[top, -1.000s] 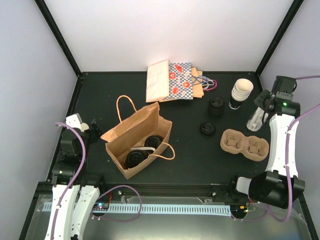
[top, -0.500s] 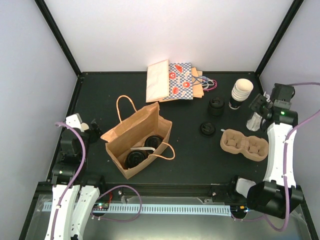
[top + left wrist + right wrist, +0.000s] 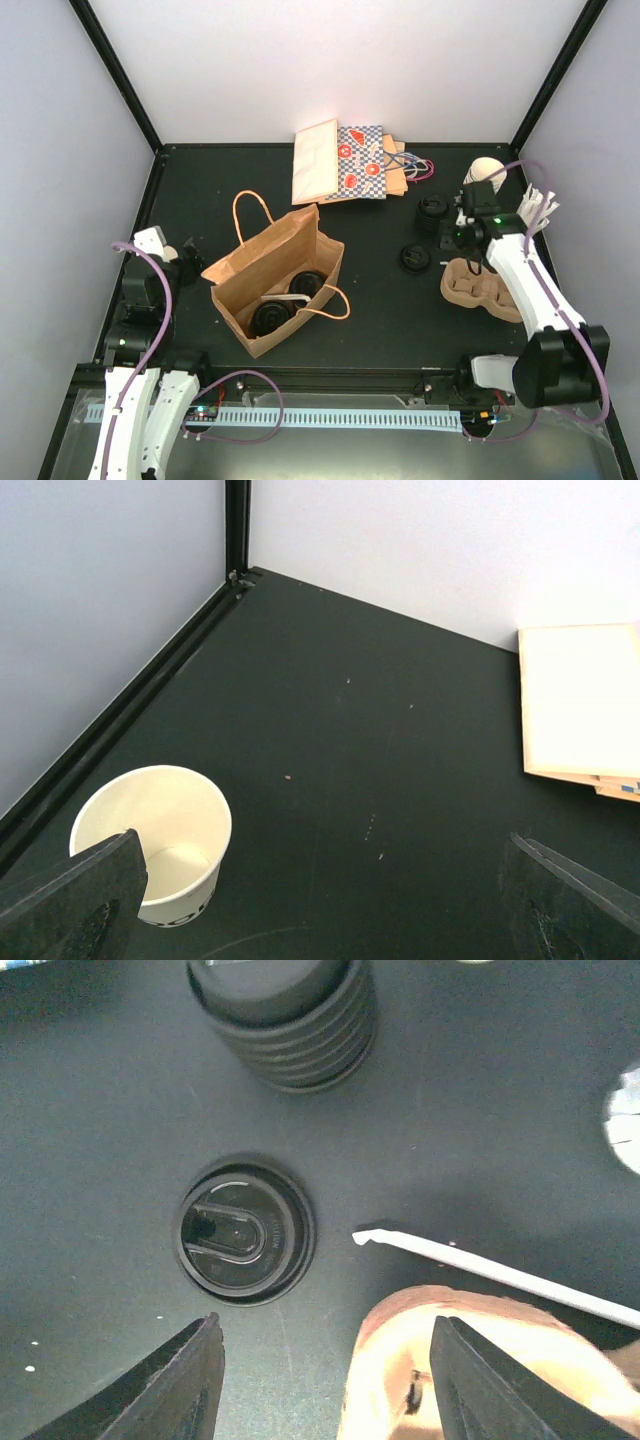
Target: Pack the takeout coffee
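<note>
- The takeout coffee (image 3: 270, 318) sits low inside the open brown paper bag (image 3: 235, 268), left of centre on the dark table (image 3: 380, 320).
- From above it shows mostly as a round black lid. A sliver of cream-white shows beside it, and the rest of the cup wall is hidden by the bag.
- A second capped cup (image 3: 308, 283) with the same black lid lies just beside it in the bag, toward the far end.
- The right gripper (image 3: 322, 1332) hangs over the right half of the table with its jaws partly apart and nothing between them.
- Below its left finger a loose lid (image 3: 243, 1242) lies flat on the table, and a ribbed stack of lids (image 3: 285, 1015) stands farther off.
- Below its right finger is the edge of a pulp cup carrier (image 3: 500, 1315), with a thin white stick (image 3: 500, 1272) lying just beside it.
- The left gripper (image 3: 320, 900) stands wide, holding nothing, near the table's left edge.
- An open cup (image 3: 160, 830), cream-white and lidless, stands upright by the left finger. Whether they touch cannot be told.
- Flat patterned bags (image 3: 345, 165) lie at the back, and a stack of paper cups (image 3: 482, 170) stands at the far right.
</note>
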Controlling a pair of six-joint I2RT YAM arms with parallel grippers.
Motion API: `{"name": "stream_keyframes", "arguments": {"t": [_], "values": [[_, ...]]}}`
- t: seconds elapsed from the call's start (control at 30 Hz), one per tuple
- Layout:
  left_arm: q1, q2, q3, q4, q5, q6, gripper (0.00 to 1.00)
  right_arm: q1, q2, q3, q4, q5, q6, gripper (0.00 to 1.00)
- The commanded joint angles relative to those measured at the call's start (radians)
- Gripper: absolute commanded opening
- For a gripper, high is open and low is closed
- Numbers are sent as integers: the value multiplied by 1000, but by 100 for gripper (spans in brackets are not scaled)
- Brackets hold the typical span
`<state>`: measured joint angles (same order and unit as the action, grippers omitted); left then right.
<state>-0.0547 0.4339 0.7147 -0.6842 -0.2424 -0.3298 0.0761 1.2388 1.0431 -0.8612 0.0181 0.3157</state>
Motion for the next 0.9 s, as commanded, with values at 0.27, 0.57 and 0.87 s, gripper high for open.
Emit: {"name": "stream_keyframes", "arguments": {"t": [0.27,0.57,0.87], "values": [[-6,11,1,23,14,15,99,104,299,81,80,286,-9,49],[-6,13,0,23,11,16,99,-13,415,99,86,269,42,13],[-6,15,1,25,14,14,99,-7,168,-208,150,45,99,8]]}}
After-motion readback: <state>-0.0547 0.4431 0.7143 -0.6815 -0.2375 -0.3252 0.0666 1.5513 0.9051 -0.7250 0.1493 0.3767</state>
